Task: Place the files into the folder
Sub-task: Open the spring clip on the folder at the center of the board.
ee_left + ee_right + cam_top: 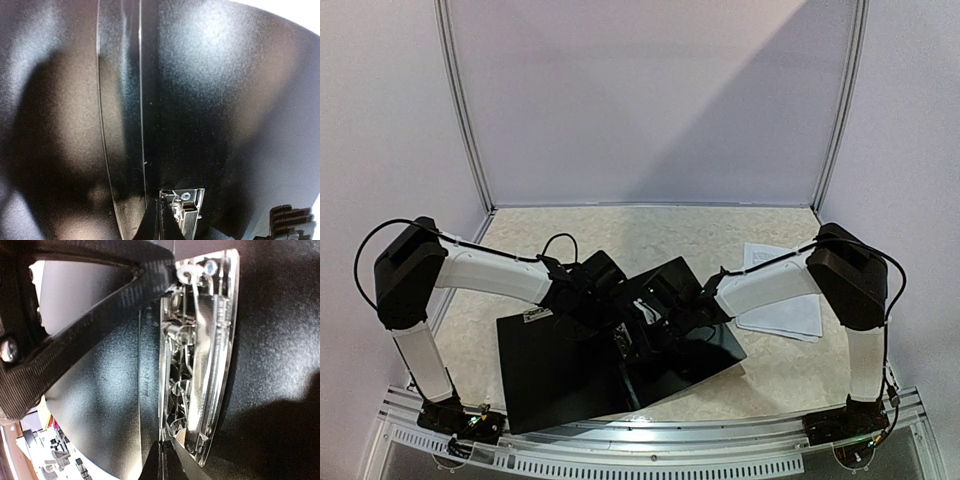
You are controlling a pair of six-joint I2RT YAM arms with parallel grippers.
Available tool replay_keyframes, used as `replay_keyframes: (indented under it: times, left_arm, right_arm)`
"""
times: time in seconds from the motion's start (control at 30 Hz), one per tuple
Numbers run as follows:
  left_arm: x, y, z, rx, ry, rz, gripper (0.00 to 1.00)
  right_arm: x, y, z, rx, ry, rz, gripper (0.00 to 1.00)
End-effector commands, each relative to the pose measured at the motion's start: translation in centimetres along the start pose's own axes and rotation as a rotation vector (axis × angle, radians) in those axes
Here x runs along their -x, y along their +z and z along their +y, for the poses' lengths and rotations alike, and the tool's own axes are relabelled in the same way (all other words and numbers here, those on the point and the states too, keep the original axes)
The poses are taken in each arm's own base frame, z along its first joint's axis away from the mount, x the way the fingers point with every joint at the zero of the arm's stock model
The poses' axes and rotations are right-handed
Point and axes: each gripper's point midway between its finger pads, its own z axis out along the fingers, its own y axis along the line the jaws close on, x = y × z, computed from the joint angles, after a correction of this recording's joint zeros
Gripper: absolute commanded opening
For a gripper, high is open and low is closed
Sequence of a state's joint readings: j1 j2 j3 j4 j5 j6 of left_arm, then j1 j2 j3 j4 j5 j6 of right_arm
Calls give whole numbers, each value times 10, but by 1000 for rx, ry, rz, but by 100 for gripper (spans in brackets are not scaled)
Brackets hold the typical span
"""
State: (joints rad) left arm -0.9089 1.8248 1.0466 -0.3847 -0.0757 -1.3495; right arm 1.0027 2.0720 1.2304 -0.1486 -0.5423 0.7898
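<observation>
Status from my end: nothing's filed yet. Nearest me, the folder (560, 375) lies open on the bench (775, 385) with its inside faces up, so the opening part looks done.

Both tools are over its middle. The left tool (160, 226) is closed at the spine crease. Its tips are pinched together with nothing between them that I can make out, just beside the near end of the metal clip (182, 200). The right tool (165, 465) is closed too, tips meeting at the end of that same clip. I can't tell if it's pressing anything or just parked there. My guess is the clip has to be opened before any paper goes in.

The files (782, 322) sit right of the folder and a bit farther back. They're flat on the bench, apart from the folder and partly hidden under the right arm (765, 285). So what's left is to sort the clip, fetch the sheets, lay them in and close up.

Materials:
- **Folder:** black plastic with a fine pebbly grain, the left half matte and the right half throwing a glossy sheen. I'd expect it to flex.
- **Clip:** shiny stamped metal with wire springs and a rivet.
- **Second clip:** a small metal clip (533, 315) on the folder's back left edge.
- **Files:** thin white sheets with faint print.
- **Bench:** speckled beige.
- **Beyond the folder:** plain pale walls (650, 100).
</observation>
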Motion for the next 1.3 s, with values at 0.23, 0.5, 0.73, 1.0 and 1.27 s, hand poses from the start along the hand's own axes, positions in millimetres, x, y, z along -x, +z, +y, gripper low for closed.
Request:
replay_keyframes:
  times: [0.23,0.5,0.73,1.0,1.27]
  left_arm:
    - [-13,17,47,170,72,36,0]
    - [-10,18,47,165,95,19,0]
    - [-12,24,48,171,113,22,0]
    - [-11,27,47,173,139,17,0]
    - [4,22,37,180,201,-44,0]
  right_arm:
    - [-20,-11,-131,-575,141,-93,0]
    - [-13,-16,-151,-797,41,-103,0]
    - [-16,-32,-178,-873,108,-124,0]
    - [9,-41,-118,-566,104,-248,0]
    - [56,-89,25,-116,-74,-417,26]
